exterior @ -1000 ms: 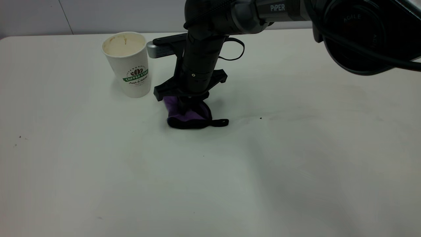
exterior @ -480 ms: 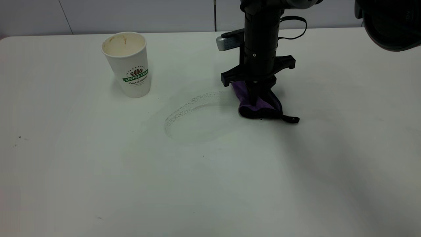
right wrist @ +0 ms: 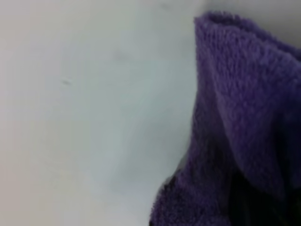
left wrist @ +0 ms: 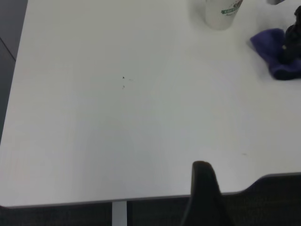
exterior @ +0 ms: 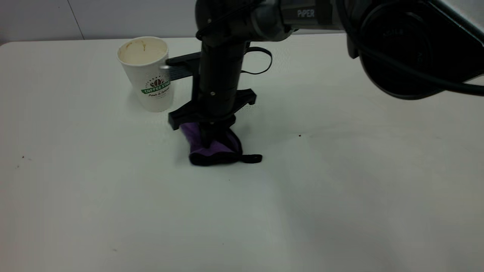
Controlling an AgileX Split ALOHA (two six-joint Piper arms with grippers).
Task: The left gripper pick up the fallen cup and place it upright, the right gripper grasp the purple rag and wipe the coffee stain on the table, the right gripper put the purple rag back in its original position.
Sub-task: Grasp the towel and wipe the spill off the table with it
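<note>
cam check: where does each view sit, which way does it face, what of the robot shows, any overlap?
Exterior: faces the wall across the table from the arms' side; shows the right gripper pressing the rag beside the upright cup.
Left wrist: looks along the table from its edge; the left gripper is partly seen.
Right wrist: right at the rag.
Shared: rag in all three; cup in two.

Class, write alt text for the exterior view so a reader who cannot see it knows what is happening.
The right end effector presses the purple rag onto the white table, just in front of an upright paper cup printed with a green coffee logo. No coffee stain is visible, and the left end effector is out of this view.
</note>
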